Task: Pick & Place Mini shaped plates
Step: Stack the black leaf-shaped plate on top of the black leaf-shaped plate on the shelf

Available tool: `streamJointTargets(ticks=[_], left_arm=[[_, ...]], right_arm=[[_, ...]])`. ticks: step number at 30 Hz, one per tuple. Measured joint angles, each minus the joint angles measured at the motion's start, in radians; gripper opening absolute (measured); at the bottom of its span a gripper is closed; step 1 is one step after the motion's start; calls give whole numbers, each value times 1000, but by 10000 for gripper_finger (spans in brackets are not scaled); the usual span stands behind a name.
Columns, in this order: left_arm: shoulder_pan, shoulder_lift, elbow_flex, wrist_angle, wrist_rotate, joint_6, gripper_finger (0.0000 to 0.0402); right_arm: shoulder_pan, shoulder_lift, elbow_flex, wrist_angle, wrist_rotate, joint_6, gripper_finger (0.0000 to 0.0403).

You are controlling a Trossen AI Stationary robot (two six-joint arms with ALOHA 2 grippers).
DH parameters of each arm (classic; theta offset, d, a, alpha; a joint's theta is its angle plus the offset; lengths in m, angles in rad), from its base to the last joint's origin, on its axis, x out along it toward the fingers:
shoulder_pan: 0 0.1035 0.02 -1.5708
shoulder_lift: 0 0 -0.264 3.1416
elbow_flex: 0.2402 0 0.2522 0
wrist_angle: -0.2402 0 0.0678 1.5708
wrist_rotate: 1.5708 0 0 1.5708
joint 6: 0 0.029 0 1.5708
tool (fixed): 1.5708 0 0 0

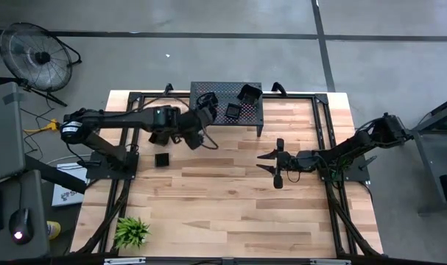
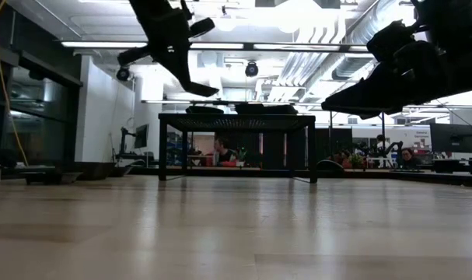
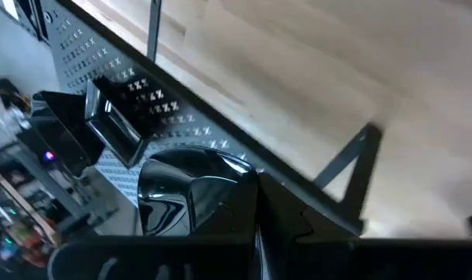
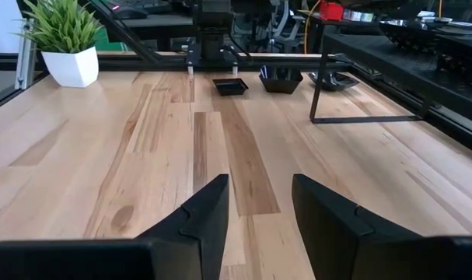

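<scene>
While the left tool (image 1: 206, 104) is shut and empty above the stand (image 1: 245, 118), right tool (image 1: 275, 163) gapes

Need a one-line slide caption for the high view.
Left gripper shut over the perforated stand holding mini plates; right gripper open mid-table, empty.

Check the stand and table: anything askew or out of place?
One mini plate on the perforated stand leans tilted on edge rather than lying flat like the square one beside it. Three other plates sit near each other on the table. Nothing spilled or visibly damaged.
</scene>
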Motion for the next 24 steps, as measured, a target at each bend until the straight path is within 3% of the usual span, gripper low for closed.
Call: streamJointTargets(ticks=[5, 16, 24], left_arm=[[98, 0, 0, 48, 31, 152, 0], [340, 0, 0, 118, 335, 303, 0], [428, 0, 0, 132, 528, 373, 0]], right_arm=[[0, 0, 0, 0, 0, 3, 138], [0, 0, 0, -1, 1, 0, 138], [0, 0, 0, -13, 43, 0, 138]])
